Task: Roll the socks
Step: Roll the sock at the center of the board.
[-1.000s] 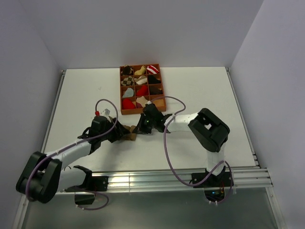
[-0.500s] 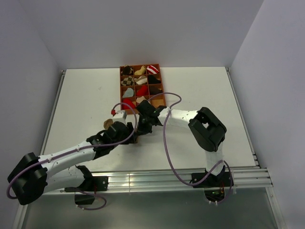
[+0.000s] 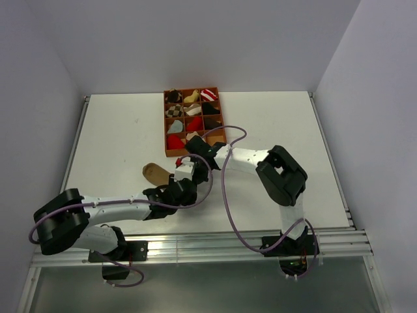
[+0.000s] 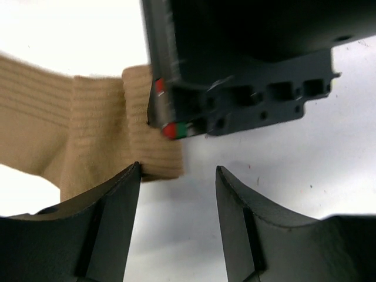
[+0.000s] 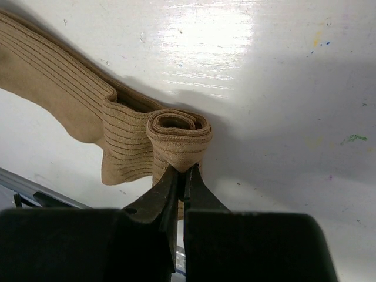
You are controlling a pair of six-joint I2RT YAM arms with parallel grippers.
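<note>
With the right pincer (image 5: 184, 174) clenched on the roll of the plain brown ribbed fabric sock (image 5: 126, 141) and the left pincer (image 4: 176, 191) released beside it, a slipping grip may unwind it.

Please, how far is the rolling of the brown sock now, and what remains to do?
Done: one end of the brown sock is wound into a small coil. In hand: the right pincer is shut on the edge of that coil, and the left pincer stands open at the sock's edge. Left: most of the sock lies flat and unrolled on the table, so the roll is only started.
</note>
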